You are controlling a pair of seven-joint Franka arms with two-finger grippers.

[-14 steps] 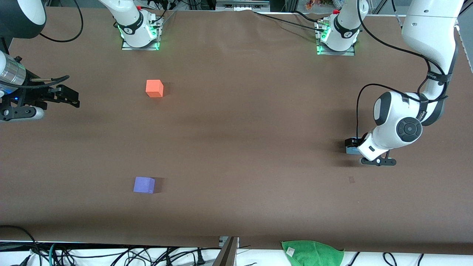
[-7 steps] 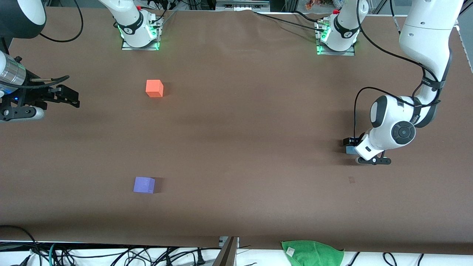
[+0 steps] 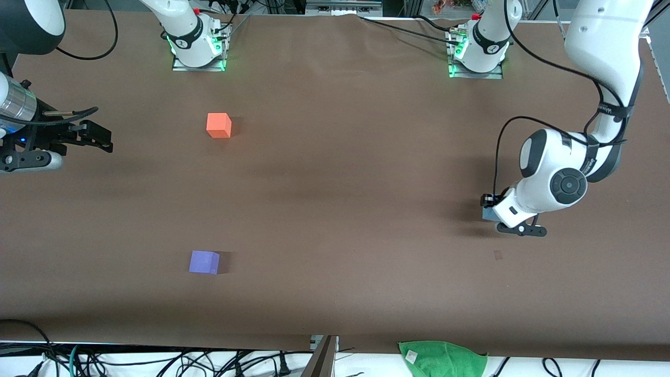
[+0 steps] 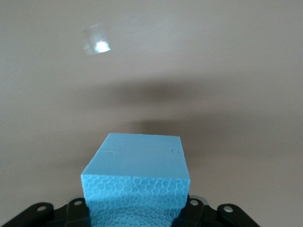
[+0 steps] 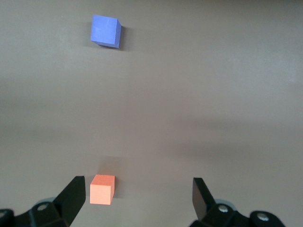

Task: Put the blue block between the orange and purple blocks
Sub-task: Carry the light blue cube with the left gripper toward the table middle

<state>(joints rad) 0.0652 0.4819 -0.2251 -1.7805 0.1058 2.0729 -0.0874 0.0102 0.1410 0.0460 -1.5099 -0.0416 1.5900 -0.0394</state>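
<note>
Honestly, the blue block [image 4: 137, 182] looks like light, slightly squishy foam. The left gripper [image 3: 492, 213] pinches its flat sides, up over the left arm's end of the table [image 3: 335, 209]; the orange block [image 3: 218, 125] and purple block [image 3: 204, 262] sit well apart from it. The right gripper [image 5: 137, 198] waits, fingers spread.

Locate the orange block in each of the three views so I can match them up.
Front view: the orange block sits on the table near the right arm's base, farther from the camera than the purple block.
Left wrist view: not in it; only the blue block shows.
Right wrist view: the orange block lies between the open fingers of the right pincer.
Shared landmark: the purple block, seen in the front and right wrist views.
</note>
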